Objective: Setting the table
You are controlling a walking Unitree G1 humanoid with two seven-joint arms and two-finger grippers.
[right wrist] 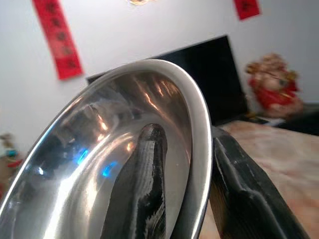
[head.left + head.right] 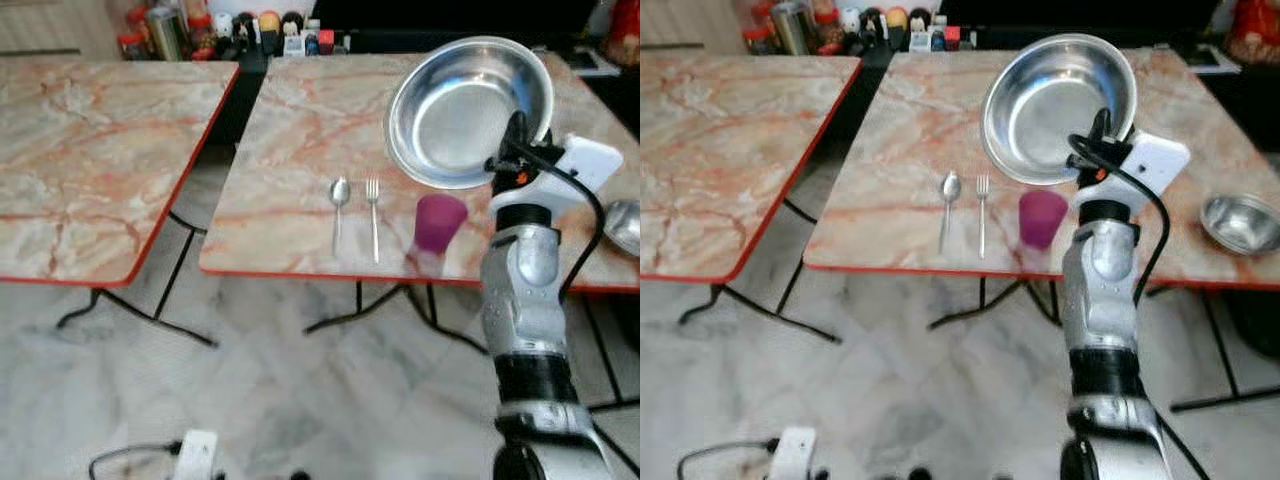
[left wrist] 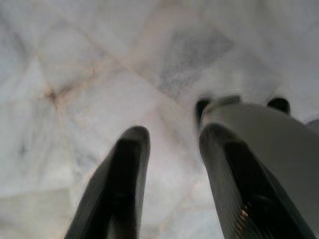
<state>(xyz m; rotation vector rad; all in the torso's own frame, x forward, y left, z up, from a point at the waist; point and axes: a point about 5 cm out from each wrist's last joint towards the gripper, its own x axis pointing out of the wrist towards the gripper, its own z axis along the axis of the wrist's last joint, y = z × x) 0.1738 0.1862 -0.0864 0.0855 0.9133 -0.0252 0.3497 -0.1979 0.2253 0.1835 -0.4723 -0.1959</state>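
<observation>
Nearest, at the lower right of the left eye view, the robot's silver right arm rises from the bottom edge, a black cable looping beside its white wrist block. Low in the left corner the left arm's white wrist block (image 2: pixel 197 455) with a dark cord hangs over the pale marble floor (image 2: pixel 300 390). The left gripper (image 3: pixel 169 149) hangs over that floor, its two black fingers parted with a narrow gap and nothing between them.

Above the arm, the right gripper (image 1: pixel 187 164) pinches the rim of a large steel bowl (image 2: pixel 468 110), one finger inside the bowl and one outside, holding it tilted up above the right-hand table (image 2: pixel 290 170) in the upper right of the frame. Just below the bowl a purple cup (image 2: pixel 438 222) stands near the table's red front edge. Left of the cup, a fork (image 2: pixel 373 215) and a spoon (image 2: pixel 339 205) lie side by side, handles toward the front edge. At the right edge of the frame sits a small steel bowl (image 2: pixel 1240 222).

A second marble table (image 2: pixel 90 150) fills the upper left, apart from the first. Along the top, jars and bottles (image 2: pixel 230 30) crowd the far side.
</observation>
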